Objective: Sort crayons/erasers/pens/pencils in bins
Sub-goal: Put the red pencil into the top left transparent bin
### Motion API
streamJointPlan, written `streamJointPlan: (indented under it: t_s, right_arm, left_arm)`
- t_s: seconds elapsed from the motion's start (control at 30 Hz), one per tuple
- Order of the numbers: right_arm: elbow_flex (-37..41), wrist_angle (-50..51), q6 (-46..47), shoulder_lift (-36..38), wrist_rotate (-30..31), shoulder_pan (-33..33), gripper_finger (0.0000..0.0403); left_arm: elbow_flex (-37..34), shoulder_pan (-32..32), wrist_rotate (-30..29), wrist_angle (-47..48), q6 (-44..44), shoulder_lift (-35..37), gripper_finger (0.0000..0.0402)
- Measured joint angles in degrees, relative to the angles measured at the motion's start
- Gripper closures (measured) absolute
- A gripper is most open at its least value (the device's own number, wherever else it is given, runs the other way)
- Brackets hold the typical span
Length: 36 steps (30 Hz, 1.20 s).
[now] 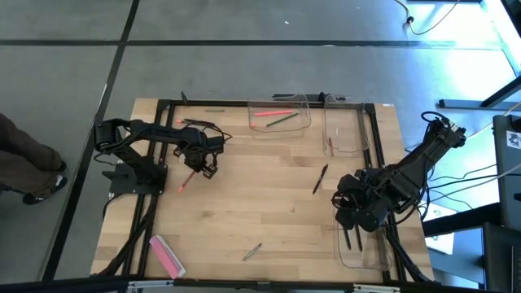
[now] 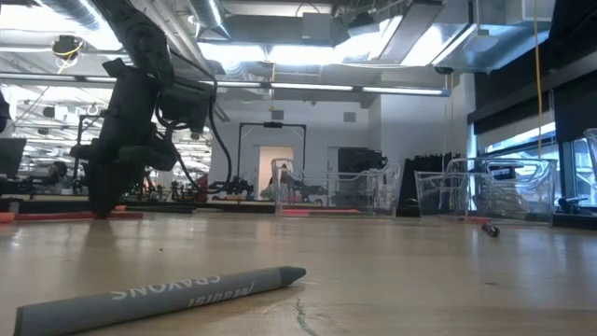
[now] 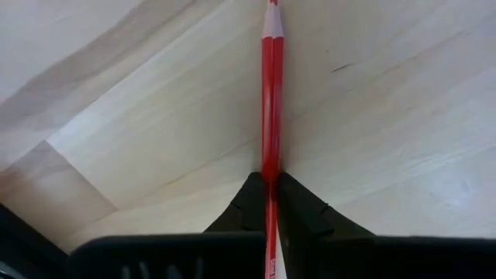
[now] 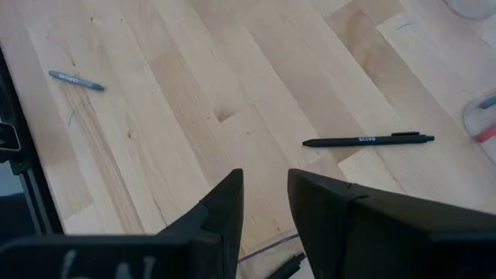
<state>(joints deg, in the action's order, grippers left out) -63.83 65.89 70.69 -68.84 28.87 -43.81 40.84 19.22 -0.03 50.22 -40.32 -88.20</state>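
Note:
A red pencil (image 1: 186,181) lies on the wooden table at the left, sharpened tip toward the far edge, with my left gripper (image 1: 198,167) shut on it, pointing down. My right gripper (image 1: 352,213) hangs open above the table at the right, by a clear bin (image 1: 362,248) holding dark pens; nothing is between its fingers (image 4: 225,205). A far bin (image 1: 279,116) holds a red and a green stick. A pink eraser (image 1: 167,255), a grey crayon (image 1: 252,251) and a black pen (image 1: 321,179) lie loose on the wood. My left gripper pinches the red pencil's shaft (image 3: 271,167) between its two fingers (image 3: 248,203), away from the sharpened tip (image 3: 272,4). The fingers come from above, pointing down, and lie across the pencil. The pencil appears to lie flat on the table.
A third clear bin (image 1: 346,130) stands at the far right. Black frame bars (image 1: 155,203) run along the table's left, far and right sides. The grey crayon (image 2: 159,297) lies close to the near edge. A person's leg (image 1: 24,155) shows beyond the left edge.

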Motion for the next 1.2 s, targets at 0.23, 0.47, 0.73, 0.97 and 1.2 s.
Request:
streamJointPlan:
  t_s: [0.23, 0.47, 0.73, 0.97, 1.2]
  right_arm:
    - [0.0, 0.0, -0.38, 0.0, 0.01, 0.01, 0.0297]
    - [0.0, 0.0, -0.48, 0.0, 0.03, 0.01, 0.0297]
    - [0.0, -0.02, -0.53, 0.0, 0.07, 0.0, 0.0297]
    - [0.52, -0.6, -0.76, 0.02, 4.8, 0.02, 0.0297]
    - [5.99, -5.78, -0.86, 0.02, 7.65, 0.0, 0.0297]
  left_arm:
    - [1.86, -2.58, -1.28, -0.07, 0.67, -0.29, 0.0401]
    - [4.15, -4.88, 0.5, -5.19, 0.92, -0.28, 0.0401]
    - [7.71, -6.92, 2.59, -13.43, 3.18, -0.22, 0.0401]
    - [11.84, -9.13, 1.92, -18.01, 6.73, -0.13, 0.0401]
    - [16.68, -12.13, 0.09, -24.52, 10.5, -0.11, 0.0401]
